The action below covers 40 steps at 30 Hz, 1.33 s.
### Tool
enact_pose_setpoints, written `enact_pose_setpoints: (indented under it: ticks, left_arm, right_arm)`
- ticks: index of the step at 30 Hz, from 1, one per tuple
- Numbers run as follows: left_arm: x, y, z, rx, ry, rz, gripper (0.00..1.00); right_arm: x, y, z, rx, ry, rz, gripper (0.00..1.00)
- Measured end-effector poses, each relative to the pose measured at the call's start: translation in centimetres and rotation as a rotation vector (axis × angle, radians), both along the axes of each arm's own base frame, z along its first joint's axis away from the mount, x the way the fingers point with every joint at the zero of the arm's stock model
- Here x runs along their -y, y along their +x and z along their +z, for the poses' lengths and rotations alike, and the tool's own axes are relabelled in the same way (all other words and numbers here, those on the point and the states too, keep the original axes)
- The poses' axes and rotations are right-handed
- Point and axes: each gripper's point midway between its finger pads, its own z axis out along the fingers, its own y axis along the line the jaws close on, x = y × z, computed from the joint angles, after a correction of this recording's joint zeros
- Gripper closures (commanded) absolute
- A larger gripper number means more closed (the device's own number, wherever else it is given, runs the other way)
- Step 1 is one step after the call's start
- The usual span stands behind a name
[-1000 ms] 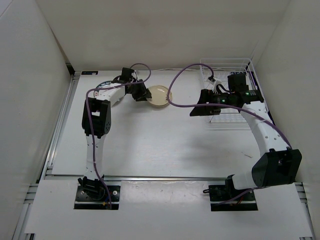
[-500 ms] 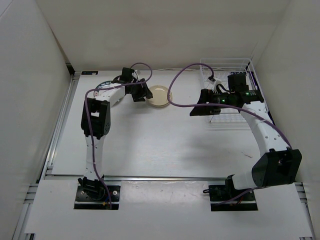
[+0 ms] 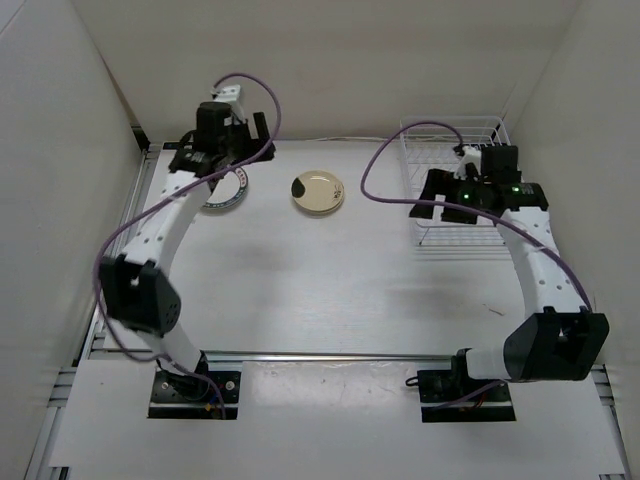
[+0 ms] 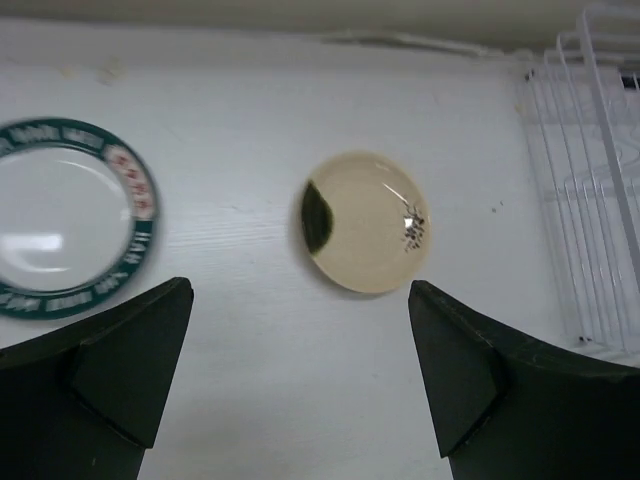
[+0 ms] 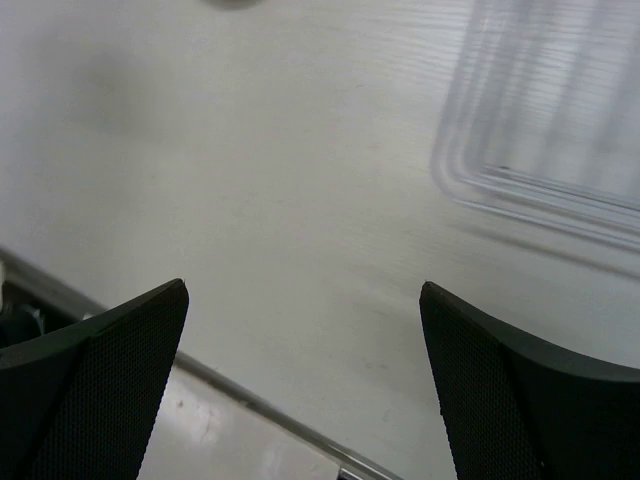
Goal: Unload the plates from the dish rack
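A tan plate [image 3: 318, 191] [image 4: 365, 222] with a dark patch lies flat on the table at the back centre. To its left lies a white plate with a dark green rim [image 3: 224, 192] [image 4: 60, 215], partly covered by my left arm in the top view. My left gripper [image 3: 212, 160] [image 4: 300, 290] hangs open and empty high above the table, near these two plates. The white wire dish rack [image 3: 462, 150] [image 4: 590, 200] [image 5: 550, 130] stands at the back right, and no plate shows inside it. My right gripper [image 3: 432, 203] [image 5: 304, 287] is open and empty at the rack's left front.
White walls close in the table on the left, back and right. A metal rail [image 3: 330, 355] [image 5: 250, 395] runs along the table's near edge. Purple cables [image 3: 385, 160] loop above both arms.
My left gripper opened, let go of the tan plate and rose back to the left, uncovering its dark patch. The right arm shifted right toward the rack.
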Motion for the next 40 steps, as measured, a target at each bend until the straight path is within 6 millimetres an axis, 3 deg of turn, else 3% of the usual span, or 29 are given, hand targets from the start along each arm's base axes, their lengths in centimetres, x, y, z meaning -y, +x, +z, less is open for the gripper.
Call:
enact_pose_setpoints:
  ticks: [3,6,8,10,12,16,20,25,40]
  left_arm:
    - [-4.0,-3.3,6.5,0.174,0.069,0.098,0.00]
    - [-9.1,-7.6,8.9,0.249,0.096,0.195,0.00]
    - [-13.4,-9.7,8.6,0.253,0.117,0.289,0.00]
    - [-17.3,-11.9,6.7,0.223,0.153,0.387,0.00]
    - [-19.2,-13.6,4.3,0.180,0.181,0.431,0.00]
    - [-20.5,-17.3,-1.1,0.069,0.216,0.447,0.00]
    - [-21.6,-19.9,-3.8,0.026,0.229,0.480,0.00]
    - [-22.9,-21.9,-4.4,0.044,0.225,0.530,0.00]
    - [-24.4,-23.2,-3.2,0.099,0.226,0.590,0.00]
  right_arm:
    - [4.0,1.0,0.3,0.020,-0.042,-0.145,0.00]
    - [7.7,0.5,1.0,0.066,-0.070,-0.278,0.00]
    - [9.1,-0.6,1.4,0.100,-0.106,-0.331,0.00]
    - [9.8,-1.9,2.1,0.145,-0.144,-0.355,0.00]
    - [10.1,-3.2,2.6,0.189,-0.168,-0.368,0.00]
    - [10.2,-6.0,1.6,0.218,-0.201,-0.362,0.00]
    - [10.8,-8.2,-1.7,0.179,-0.253,-0.376,0.00]
    - [12.1,-9.9,-5.1,0.131,-0.327,-0.416,0.00]
    - [12.0,-10.7,-4.9,0.184,-0.322,-0.425,0.00]
